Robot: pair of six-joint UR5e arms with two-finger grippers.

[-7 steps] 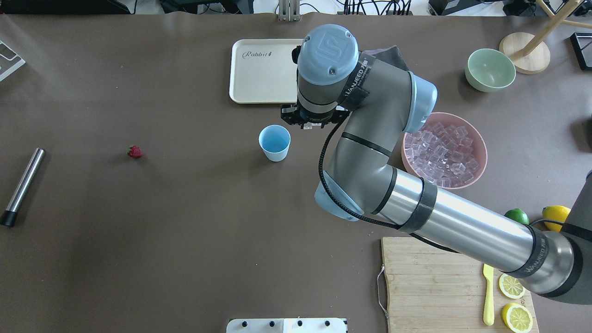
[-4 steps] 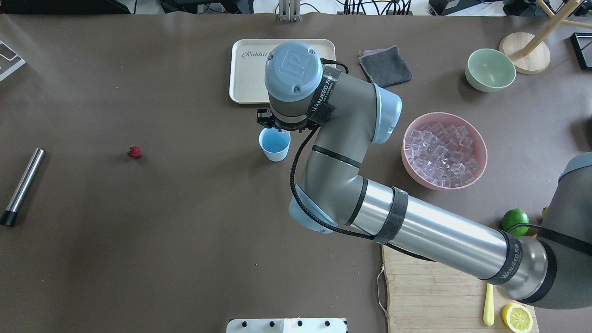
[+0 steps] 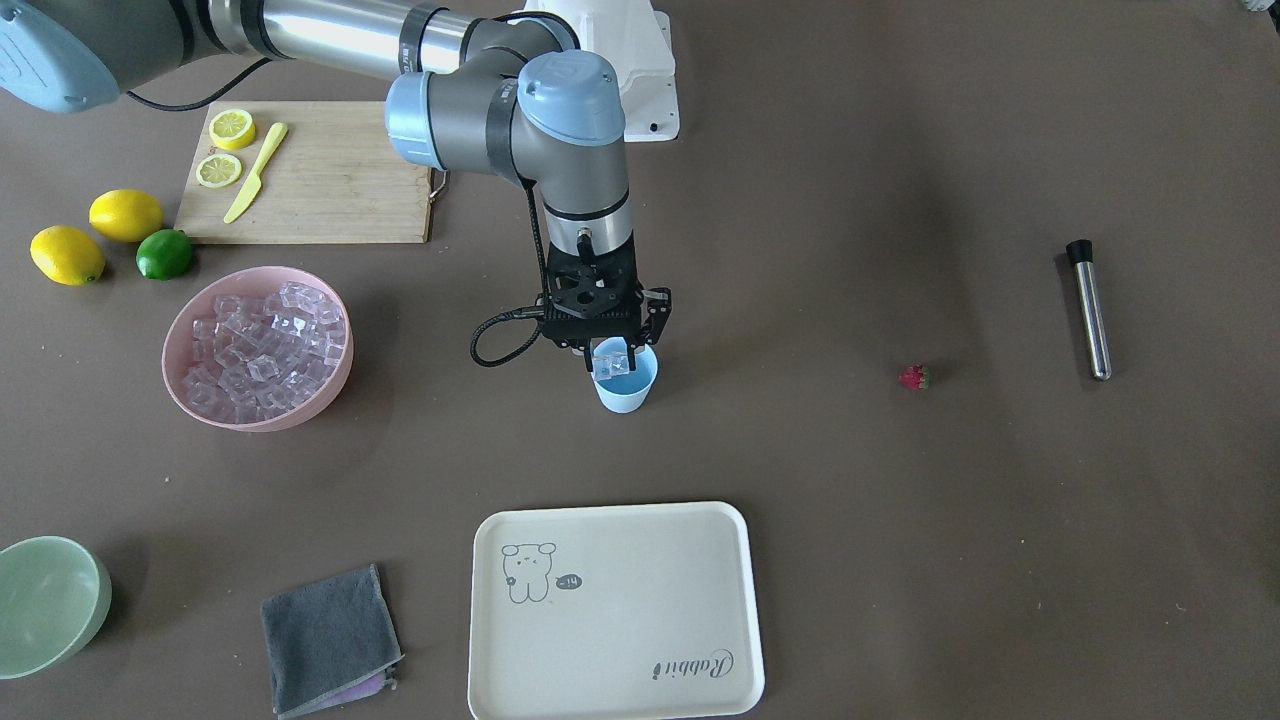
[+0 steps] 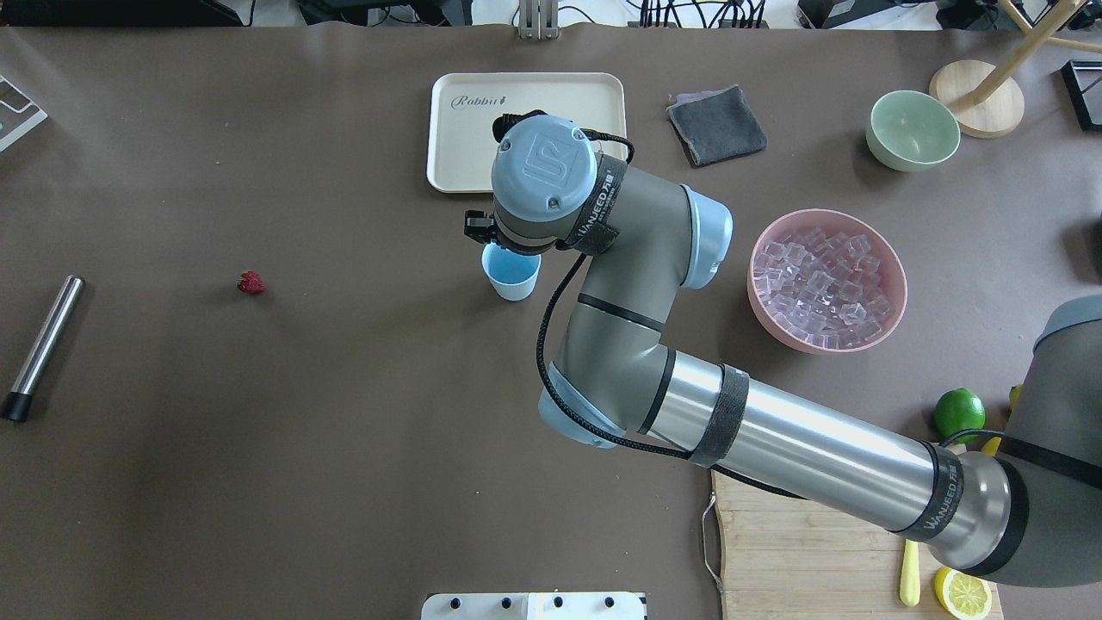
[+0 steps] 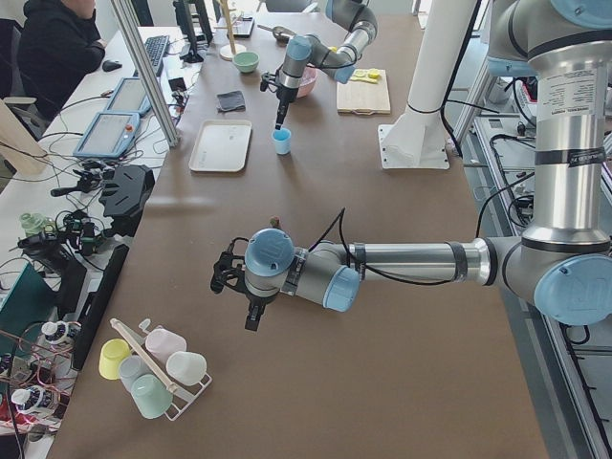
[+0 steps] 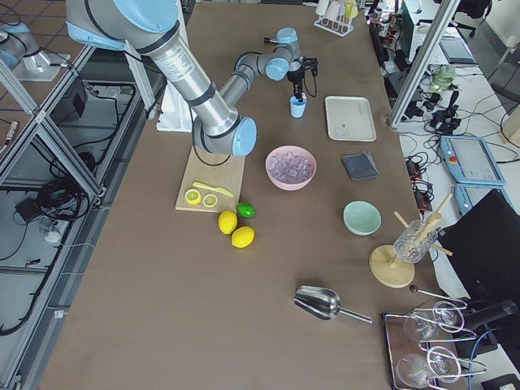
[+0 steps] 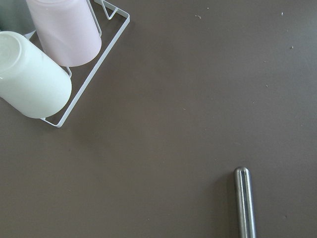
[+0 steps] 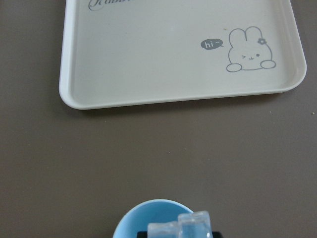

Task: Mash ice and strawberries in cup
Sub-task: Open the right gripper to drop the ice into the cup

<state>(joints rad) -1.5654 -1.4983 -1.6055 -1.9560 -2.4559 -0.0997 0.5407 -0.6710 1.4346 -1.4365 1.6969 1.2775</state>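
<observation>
The light-blue cup stands upright mid-table; it also shows in the overhead view. My right gripper hangs right over the cup's mouth, shut on two clear ice cubes. The right wrist view shows those cubes just above the cup's rim. More ice fills the pink bowl. The strawberry lies alone on the table, far from the cup. My left gripper shows only in the exterior left view; it is open.
A cream tray lies beyond the cup. A steel muddler lies past the strawberry and under the left wrist. A cutting board with lemon slices, a lime, a green bowl and a grey cloth lie on the right arm's side.
My right arm has swung left from beside the cup to directly over it, carrying the ice cubes. The cup, strawberry and muddler have not moved.
</observation>
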